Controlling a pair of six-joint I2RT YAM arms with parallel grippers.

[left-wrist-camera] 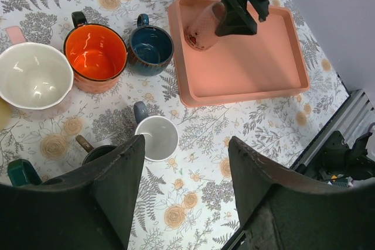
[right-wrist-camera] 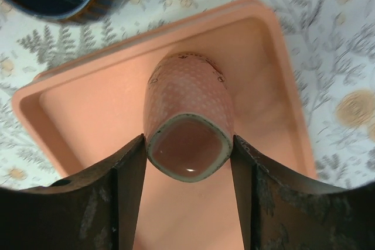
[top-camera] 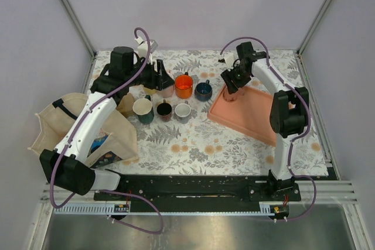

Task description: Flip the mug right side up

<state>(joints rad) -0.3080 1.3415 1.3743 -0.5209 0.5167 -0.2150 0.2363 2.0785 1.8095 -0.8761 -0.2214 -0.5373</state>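
A pink dotted mug [right-wrist-camera: 187, 100] is in the salmon tray [right-wrist-camera: 88, 115], tilted, its glazed base facing the wrist camera and its mouth end down toward the tray floor. My right gripper [right-wrist-camera: 187, 144] is shut on it, one finger against each side near the base. The top view shows this gripper [top-camera: 232, 80] over the mug [top-camera: 228, 95] at the tray's far left corner [top-camera: 258, 115]. The mug also shows in the left wrist view [left-wrist-camera: 202, 27]. My left gripper [left-wrist-camera: 186, 150] is open and empty, held above the patterned table near the row of mugs [top-camera: 161, 77].
Upright mugs stand left of the tray: orange [top-camera: 184, 85], dark blue [top-camera: 203, 91], small white [top-camera: 183, 110], dark brown [top-camera: 164, 109], large cream [top-camera: 142, 108]. A beige tote bag [top-camera: 70, 127] lies at the left. Frame posts stand at the table corners.
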